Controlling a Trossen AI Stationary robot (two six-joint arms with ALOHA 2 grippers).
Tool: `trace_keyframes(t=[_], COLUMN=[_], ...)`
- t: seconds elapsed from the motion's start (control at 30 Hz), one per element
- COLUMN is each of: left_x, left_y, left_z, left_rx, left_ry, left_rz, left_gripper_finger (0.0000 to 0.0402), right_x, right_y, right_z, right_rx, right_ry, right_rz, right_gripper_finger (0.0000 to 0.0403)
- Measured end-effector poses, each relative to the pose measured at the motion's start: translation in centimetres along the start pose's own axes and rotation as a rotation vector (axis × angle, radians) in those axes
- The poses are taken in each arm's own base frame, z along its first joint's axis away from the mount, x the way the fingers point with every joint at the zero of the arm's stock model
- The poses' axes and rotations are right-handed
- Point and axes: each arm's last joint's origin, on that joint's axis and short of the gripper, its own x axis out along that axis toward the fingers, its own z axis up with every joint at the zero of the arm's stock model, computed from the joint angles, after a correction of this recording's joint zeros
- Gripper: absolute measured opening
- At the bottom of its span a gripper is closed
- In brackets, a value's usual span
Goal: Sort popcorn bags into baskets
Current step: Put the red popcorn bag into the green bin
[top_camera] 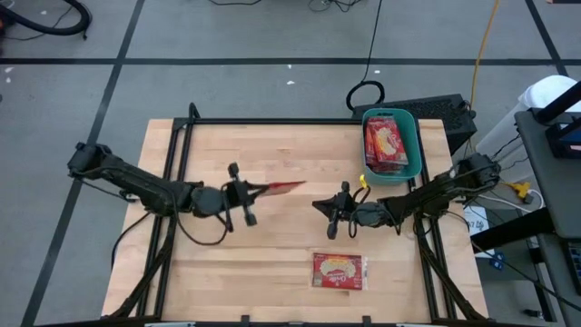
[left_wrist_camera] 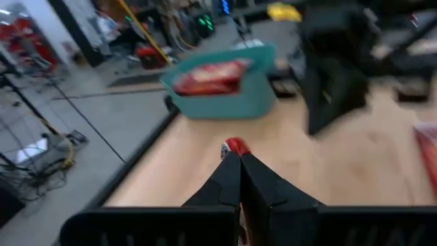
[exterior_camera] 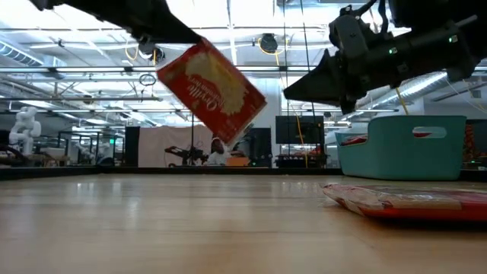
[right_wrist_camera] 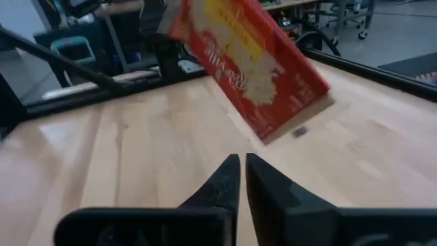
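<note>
Bag (top_camera: 284, 187) of popcorn hangs above the table (top_camera: 272, 263), near the centre, tilted, pinched at one edge by the closed fingers of the left gripper (top_camera: 254, 191). The right gripper (top_camera: 320, 205) is at about four o'clock from this bag, above the wood, its fingers nearly together with only a thin gap and nothing between them. A second bag (top_camera: 338, 270) lies flat at about five o'clock from the table centre. The teal basket (top_camera: 413, 136) stands at about two o'clock, at the far right corner, with red bags (top_camera: 386, 143) inside.
</note>
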Motion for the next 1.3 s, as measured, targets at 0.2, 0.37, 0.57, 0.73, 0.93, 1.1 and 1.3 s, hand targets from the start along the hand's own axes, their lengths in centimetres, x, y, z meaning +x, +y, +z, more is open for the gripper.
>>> trace_keyframes(t=[0.2,0.37,0.57,0.73,0.93,1.1,1.3], left_x=[1.1,1.6,1.5,1.5,1.4,1.3,1.2], left_y=[2.0,3.3,4.3,4.4,4.2,4.0,3.7], left_z=[1.2,2.0,3.2,3.5,3.8,3.8,3.7], left_rx=[-0.045,-0.085,-0.132,-0.162,-0.186,-0.193,-0.199], left_ry=[-0.111,-0.202,-0.338,-0.39,-0.42,-0.42,-0.411], left_rz=[0.057,0.06,0.042,-0.033,-0.091,-0.116,-0.134], left_gripper_finger=[0.0001,0.0001,0.0001,0.0001,0.0001,0.0001,0.0001], right_x=[1.9,4.5,6.9,8.0,8.5,8.2,7.7], right_y=[0.6,2.1,2.9,2.8,2.3,2.5,2.6], right_z=[-1.0,-1.7,-2.2,-1.2,0.2,1.7,2.8], right_rx=[0.062,0.052,0.05,0.044,0.012,-0.064,-0.086], right_ry=[-0.073,-0.058,-0.053,-0.089,-0.178,-0.32,-0.423], right_rz=[0.02,0.019,0.008,0.013,0.045,0.083,0.08], right_gripper_finger=[0.0052,0.0092,0.0132,0.0145,0.0145,0.0136,0.0128])
